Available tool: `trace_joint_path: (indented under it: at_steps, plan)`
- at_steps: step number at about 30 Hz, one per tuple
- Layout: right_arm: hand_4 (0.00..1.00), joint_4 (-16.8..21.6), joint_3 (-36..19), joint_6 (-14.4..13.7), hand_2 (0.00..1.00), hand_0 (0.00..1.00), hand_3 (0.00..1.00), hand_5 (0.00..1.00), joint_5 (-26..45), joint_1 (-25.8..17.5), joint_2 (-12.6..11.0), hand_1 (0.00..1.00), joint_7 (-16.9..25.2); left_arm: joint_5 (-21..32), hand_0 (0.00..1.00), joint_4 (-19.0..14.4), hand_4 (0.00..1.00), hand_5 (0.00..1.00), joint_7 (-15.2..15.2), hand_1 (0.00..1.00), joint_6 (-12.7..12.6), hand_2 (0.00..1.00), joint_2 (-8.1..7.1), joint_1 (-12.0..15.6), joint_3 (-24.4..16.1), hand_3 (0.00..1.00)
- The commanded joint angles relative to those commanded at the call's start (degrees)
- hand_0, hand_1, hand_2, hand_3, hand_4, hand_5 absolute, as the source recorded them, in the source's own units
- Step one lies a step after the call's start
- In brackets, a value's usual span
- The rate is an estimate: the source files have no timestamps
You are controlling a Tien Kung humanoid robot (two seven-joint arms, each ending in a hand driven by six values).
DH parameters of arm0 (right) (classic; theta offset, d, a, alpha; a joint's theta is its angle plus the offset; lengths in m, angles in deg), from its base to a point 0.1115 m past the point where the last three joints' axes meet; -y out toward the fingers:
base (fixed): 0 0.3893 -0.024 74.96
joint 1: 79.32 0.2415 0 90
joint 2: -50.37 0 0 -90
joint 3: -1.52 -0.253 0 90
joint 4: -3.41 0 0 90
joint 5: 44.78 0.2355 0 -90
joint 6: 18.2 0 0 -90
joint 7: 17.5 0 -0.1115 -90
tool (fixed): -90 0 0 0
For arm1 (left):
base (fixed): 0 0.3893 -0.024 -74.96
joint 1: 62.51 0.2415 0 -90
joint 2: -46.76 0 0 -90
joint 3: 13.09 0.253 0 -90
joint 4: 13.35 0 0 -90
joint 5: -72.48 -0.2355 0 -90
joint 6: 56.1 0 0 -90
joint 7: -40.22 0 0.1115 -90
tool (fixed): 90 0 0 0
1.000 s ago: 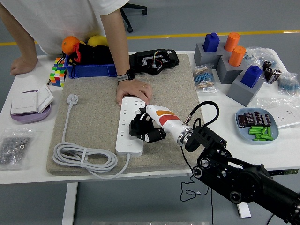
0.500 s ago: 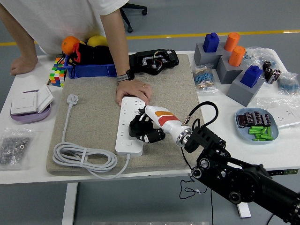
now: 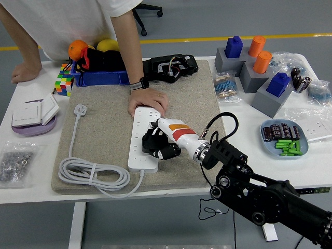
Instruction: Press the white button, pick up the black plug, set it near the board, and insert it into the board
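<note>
One view only, from the head camera, looking down over a white worktop (image 3: 31,181) with a beige felt mat (image 3: 104,119) in the middle. On the mat lies the board, a long white power strip (image 3: 139,140) running away from us, its white cable (image 3: 91,174) coiled at the near left and ending in a white plug (image 3: 80,109).

Our right hand (image 3: 158,144) reaches in from the lower right and sits over the strip's right edge, about midway along it. Its fingers (image 3: 167,152) are curled closed around the black plug (image 3: 150,141), which is at the strip's sockets; we cannot tell whether the pins are in yet. Our left hand is out of view.

A person stands at the far side. One of their hands (image 3: 148,100) presses flat on the strip's far end, steadying it; the other (image 3: 23,72) rests on the worktop at far left.

We judge the step in hand to be insertion. To do it well, we should keep the plug square to the socket face, line up the pins, then push straight down with steady force. Tilting could jam the pins or skid the strip sideways.
</note>
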Motion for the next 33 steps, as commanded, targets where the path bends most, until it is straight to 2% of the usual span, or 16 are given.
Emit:
trace_joint_path:
  at_steps: [33]
  plan:
    - [0.812, -3.96, 3.94, -0.98, 0.478, 0.474, 0.486, 0.002, 2.62, 1.32, 0.0, 0.469, 1.53, -0.1, 0.624, 0.0, 0.552, 0.395, 0.05, 0.629, -0.02, 0.635, 0.01, 0.01, -0.01, 0.69]
